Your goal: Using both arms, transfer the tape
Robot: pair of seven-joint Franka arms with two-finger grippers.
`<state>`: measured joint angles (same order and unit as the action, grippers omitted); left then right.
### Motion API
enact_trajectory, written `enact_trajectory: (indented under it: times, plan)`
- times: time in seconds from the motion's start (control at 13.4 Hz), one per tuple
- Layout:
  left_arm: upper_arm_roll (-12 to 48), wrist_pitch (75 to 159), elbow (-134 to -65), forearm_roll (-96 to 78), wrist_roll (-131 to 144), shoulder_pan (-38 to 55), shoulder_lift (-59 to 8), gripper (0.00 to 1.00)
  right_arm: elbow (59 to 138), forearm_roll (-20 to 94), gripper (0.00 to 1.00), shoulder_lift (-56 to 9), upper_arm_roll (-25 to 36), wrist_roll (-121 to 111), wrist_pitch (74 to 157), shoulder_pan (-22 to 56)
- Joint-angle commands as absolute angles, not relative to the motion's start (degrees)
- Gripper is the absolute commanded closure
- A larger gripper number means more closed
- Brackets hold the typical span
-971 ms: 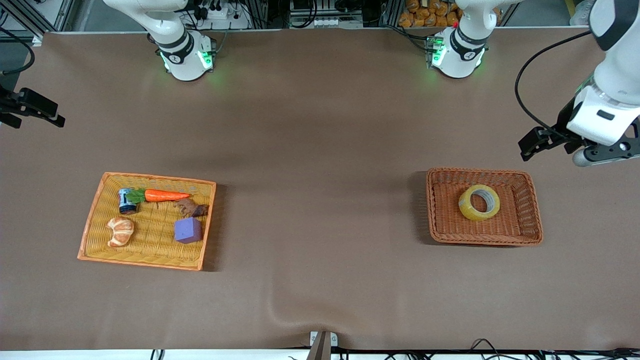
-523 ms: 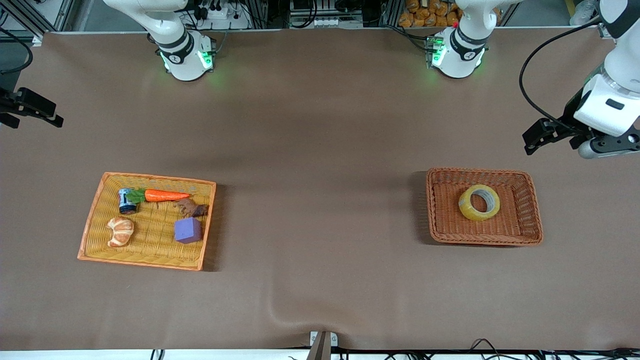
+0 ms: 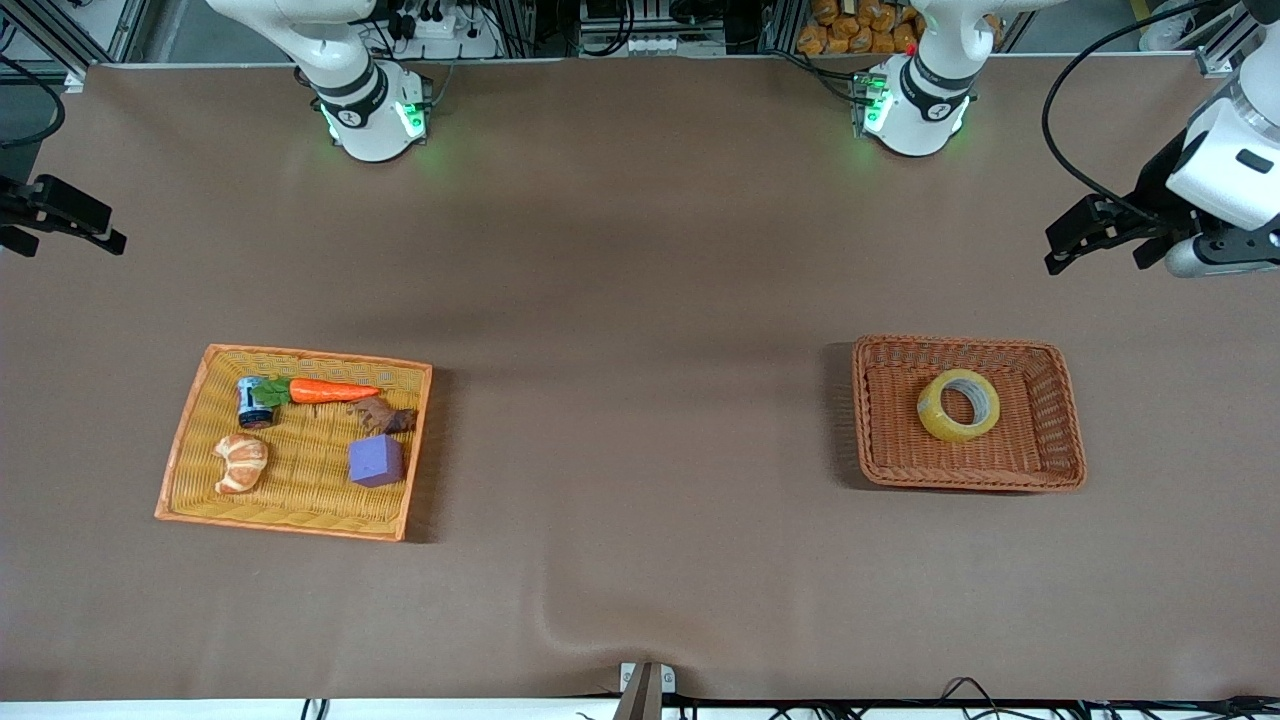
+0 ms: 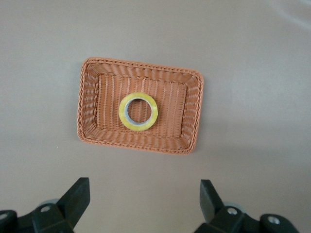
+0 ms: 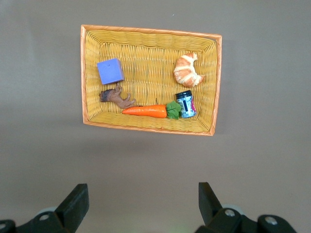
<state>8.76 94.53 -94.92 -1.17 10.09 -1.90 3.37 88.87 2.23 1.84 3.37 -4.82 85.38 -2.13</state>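
Tape lies flat in brown basket, nearest left end effector, spread wide, empty, above surface; right end effector likewise wide, waits.

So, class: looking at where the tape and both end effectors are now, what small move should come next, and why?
Probably just keep the left end effector up, clear of the tape. The roll lies flat in the brown basket at the left arm's end of the table, untouched, and that end effector is open, up over bare table. The right end effector waits open over its own end.
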Motion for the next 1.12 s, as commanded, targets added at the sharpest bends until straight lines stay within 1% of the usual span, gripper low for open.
enact_trajectory:
  times: [0.0,0.07,0.22,1.05]
  plan:
    - [4.5,92.3,-91.1,-1.8,7.5,2.4,0.6,0.0,87.6,2.5,0.0,1.4,3.1,-5.4,84.6,-2.7]
    - [2.8,89.3,-89.2,-1.7,7.1,4.2,-1.1,0.0,87.6,2.5,0.0,1.4,3.2,-5.4,84.6,-2.7]
    - [0.5,86.6,-85.3,-1.7,7.3,7.0,-2.6,0.0,87.6,2.5,0.0,1.4,3.2,-5.4,84.6,-2.7]
    - [0.6,85.0,-85.0,0.1,6.4,6.7,-1.4,0.0,87.6,2.5,0.0,1.3,3.1,-5.2,84.6,-2.7]
